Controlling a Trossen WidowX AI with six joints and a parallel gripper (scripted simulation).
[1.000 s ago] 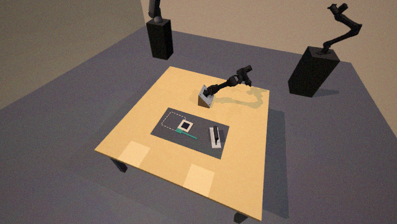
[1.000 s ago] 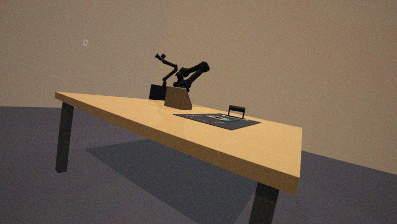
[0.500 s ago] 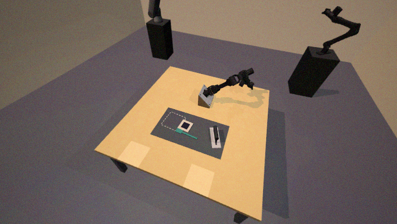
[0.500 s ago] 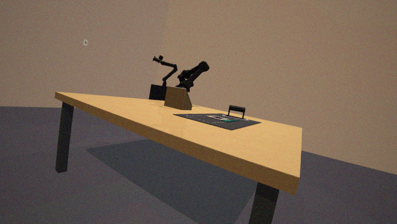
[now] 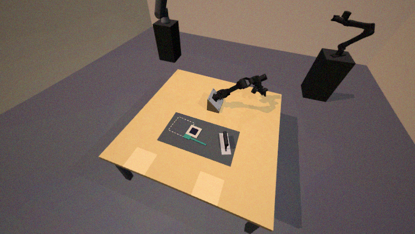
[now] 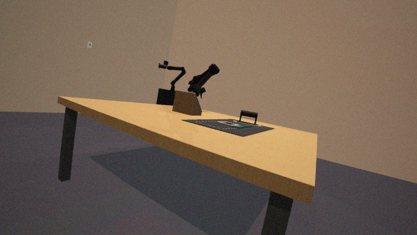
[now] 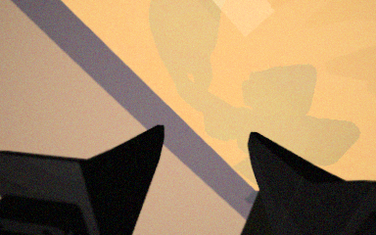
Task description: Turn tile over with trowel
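Observation:
The tile [image 5: 194, 131] lies flat on the dark mat [image 5: 199, 151] [image 6: 246, 132], a pale square with its dark marking facing up. It lies at the right end of the dashed outline [image 5: 168, 129], across its right part. The small teal trowel [image 5: 197, 140] [image 6: 241, 126] lies on the mat, its blade beside the tile's near-left edge; I cannot tell if they touch. Its handle points right in the top view. My gripper [image 5: 265, 94] [image 7: 206, 134] is open and empty, raised over the table's far right part, away from tile and trowel.
A float with a black raised handle [image 5: 225, 139] [image 6: 248, 114] and a pale plate [image 5: 226, 151] lies at the mat's right end. My arm's wedge base [image 5: 212, 107] [image 6: 185, 103] stands behind the mat. Two other arms stand on black pedestals [image 5: 166, 40] [image 5: 326, 75] beyond the table.

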